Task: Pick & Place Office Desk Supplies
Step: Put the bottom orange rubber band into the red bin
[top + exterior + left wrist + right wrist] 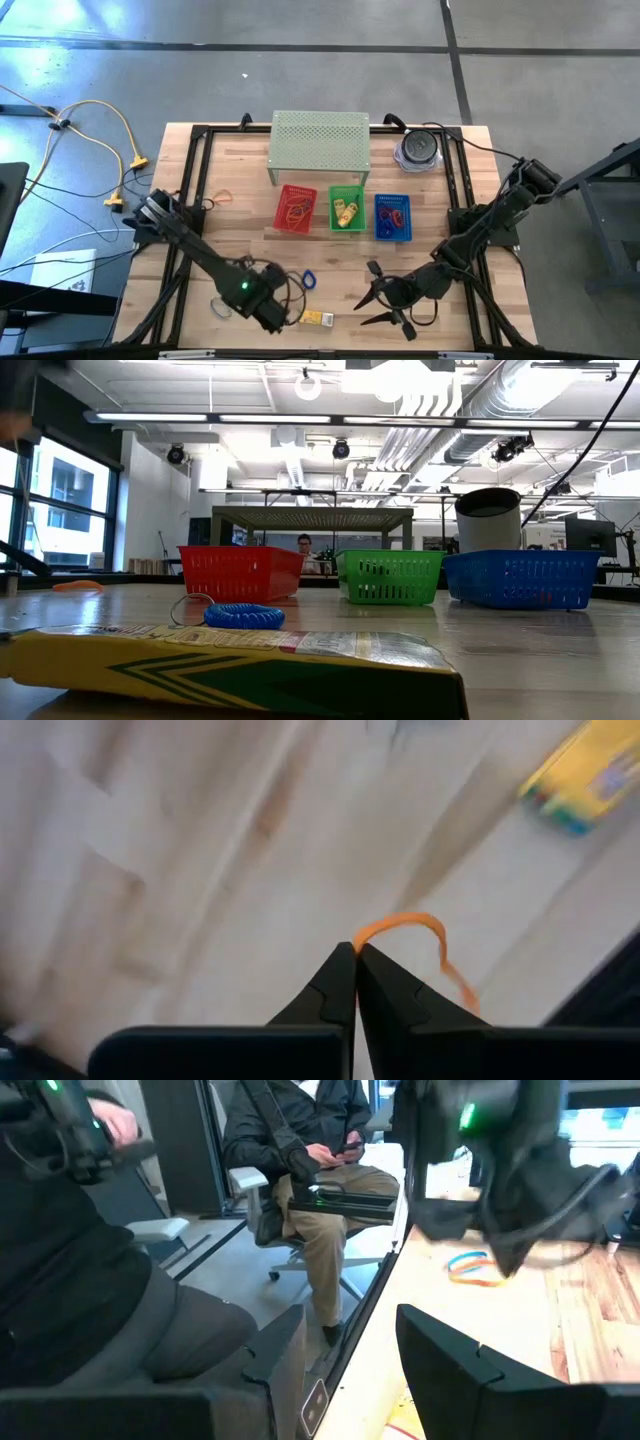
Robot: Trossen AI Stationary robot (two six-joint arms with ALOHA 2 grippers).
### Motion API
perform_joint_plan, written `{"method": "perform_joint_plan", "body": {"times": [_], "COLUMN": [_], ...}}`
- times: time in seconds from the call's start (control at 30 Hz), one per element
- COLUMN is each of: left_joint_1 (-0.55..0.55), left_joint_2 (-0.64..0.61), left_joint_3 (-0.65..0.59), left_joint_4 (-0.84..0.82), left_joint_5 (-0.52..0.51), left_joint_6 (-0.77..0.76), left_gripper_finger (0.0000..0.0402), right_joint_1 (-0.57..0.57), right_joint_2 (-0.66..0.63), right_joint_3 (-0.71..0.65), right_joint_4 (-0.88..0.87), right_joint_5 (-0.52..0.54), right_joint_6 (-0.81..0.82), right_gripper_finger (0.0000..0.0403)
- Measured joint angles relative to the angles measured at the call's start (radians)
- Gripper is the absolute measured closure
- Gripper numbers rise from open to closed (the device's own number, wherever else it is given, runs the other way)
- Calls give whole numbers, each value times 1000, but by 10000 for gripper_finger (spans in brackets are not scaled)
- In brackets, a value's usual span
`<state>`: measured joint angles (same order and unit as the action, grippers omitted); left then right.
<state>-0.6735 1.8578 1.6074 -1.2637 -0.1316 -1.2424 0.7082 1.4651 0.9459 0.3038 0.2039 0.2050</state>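
Observation:
My left gripper (272,320) (355,950) points down over the table's near edge, shut on a thin orange rubber band (420,925). A yellow box (316,318) (230,670) (585,775) lies flat on the wood just right of it. A blue coiled band (307,280) (244,616) lies flat a little farther in. My right gripper (378,298) (350,1350) waits open near the front, right of centre, with nothing between its fingers. The red (295,210), green (347,210) and blue (393,217) baskets stand in a row mid-table with small items inside. My left gripper pinches one spot of the orange band's loop (360,942) between its two fingertips, only at their free ends. The fingers come from above, pointing down. The rest of the loop (445,960) curls out slack beside the tips, above the wood.
A green perforated shelf (320,145) and a grey round container (418,148) stand behind the baskets. An orange loop (222,197) lies at the left and a pale loop (218,305) near the front left. Black frame rails (190,190) run along the table's sides. People sit beyond the table's near edge.

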Motion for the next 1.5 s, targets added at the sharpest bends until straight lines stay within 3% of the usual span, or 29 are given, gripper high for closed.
{"method": "perform_joint_plan", "body": {"times": [0.17,0.3,0.6,0.83,0.97,1.27,1.5], "left_joint_1": [103,208,501,670,729,792,803], "left_joint_2": [-4,-39,-77,-78,-80,-156,-156], "left_joint_3": [122,129,126,33,-55,-263,-366], "left_joint_4": [-128,-127,-51,64,100,360,432], "left_joint_5": [-39,-96,-100,28,50,138,136], "left_joint_6": [176,411,675,821,854,929,929], "left_gripper_finger": [401,401,401,401,401,401,401], "right_joint_1": [0,5,45,60,64,63,62], "right_joint_2": [0,0,30,32,45,115,115], "right_joint_3": [0,0,0,0,0,0,0], "right_joint_4": [0,-1,16,27,80,232,266], "right_joint_5": [-5,-10,-28,-22,-4,2,3], "right_joint_6": [0,0,-46,-53,-79,-150,-158], "right_gripper_finger": [258,258,257,258,257,257,257]}}
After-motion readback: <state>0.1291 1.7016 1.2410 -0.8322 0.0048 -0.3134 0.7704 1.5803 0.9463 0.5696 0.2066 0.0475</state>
